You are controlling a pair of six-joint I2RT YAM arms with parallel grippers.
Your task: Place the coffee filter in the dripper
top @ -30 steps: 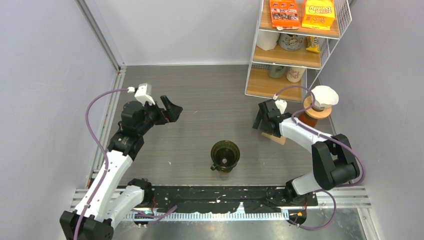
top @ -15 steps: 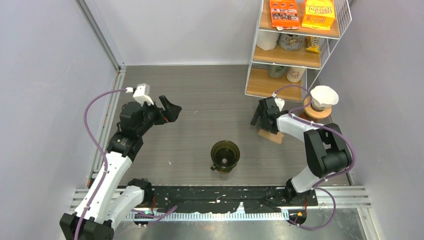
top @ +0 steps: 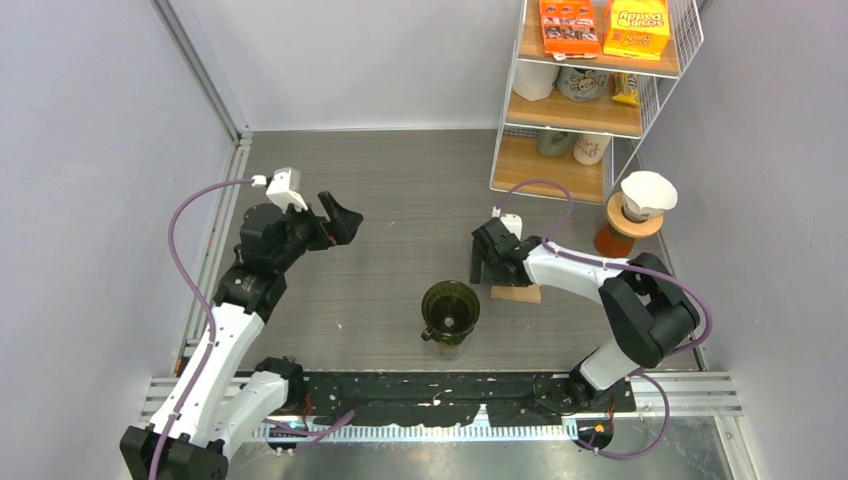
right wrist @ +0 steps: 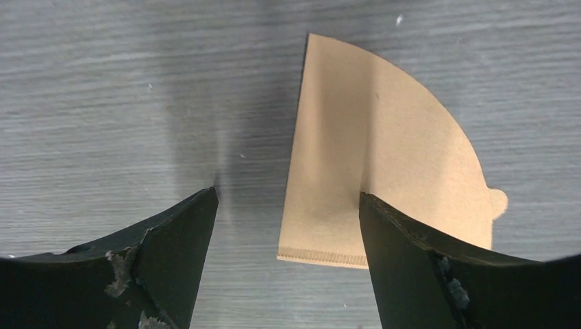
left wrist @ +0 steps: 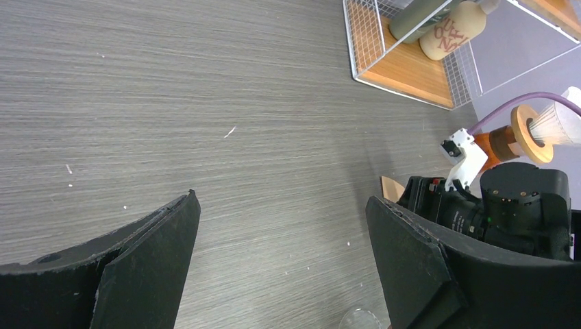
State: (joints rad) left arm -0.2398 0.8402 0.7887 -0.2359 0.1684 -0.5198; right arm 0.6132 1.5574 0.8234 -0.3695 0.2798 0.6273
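The brown paper coffee filter [top: 517,293] lies flat on the table, just right of the dark glass dripper [top: 450,310]. In the right wrist view the filter [right wrist: 384,157] is a folded fan shape, and its lower right part is hidden under my right finger. My right gripper [top: 482,262] is open and low over the filter's left edge; in its wrist view the gripper [right wrist: 288,195] holds nothing between its jaws. My left gripper [top: 343,215] is open and empty, raised over the left of the table; its wrist view [left wrist: 281,202] shows bare table between the jaws.
A wire shelf rack [top: 590,100] with boxes, cups and jars stands at the back right. An orange stand with a white paper cone on top [top: 640,200] sits by the right wall. The left wrist view shows it too [left wrist: 541,123].
My right gripper has moved left and toward the dripper, and the filter has slid along with it from near the orange stand. The left arm has barely moved.
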